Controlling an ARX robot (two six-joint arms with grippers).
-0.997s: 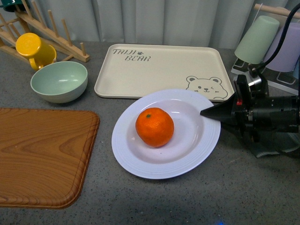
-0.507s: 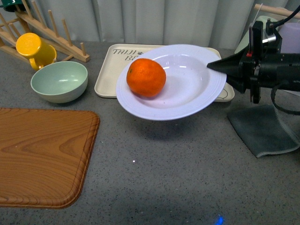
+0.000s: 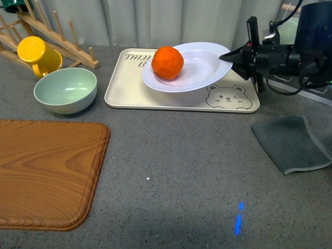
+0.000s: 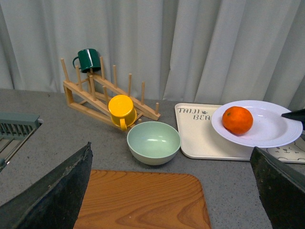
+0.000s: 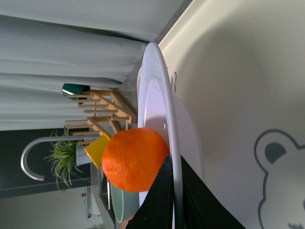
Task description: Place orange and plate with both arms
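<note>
Seen from the left wrist, the left gripper's (image 4: 171, 191) two dark fingers (image 4: 57, 191) fill the lower corners, spread wide with nothing between them. Under the gap lies a wooden board (image 4: 143, 200) on the grey surface (image 4: 43, 143). Beyond the board sits a pale green bowl (image 4: 153, 142), with a yellow mug (image 4: 122, 110) just behind it, leaning on a wooden rack (image 4: 102, 93) that carries a dark green mug (image 4: 88, 59) at its top. To one side is a beige tray (image 4: 202, 138); over it the white plate (image 4: 271, 129) holds the orange (image 4: 237, 119) at its left edge. A dark tip (image 4: 295, 114) touches the plate's rim at the picture's edge. Pale curtains (image 4: 190, 43) hang behind.
</note>
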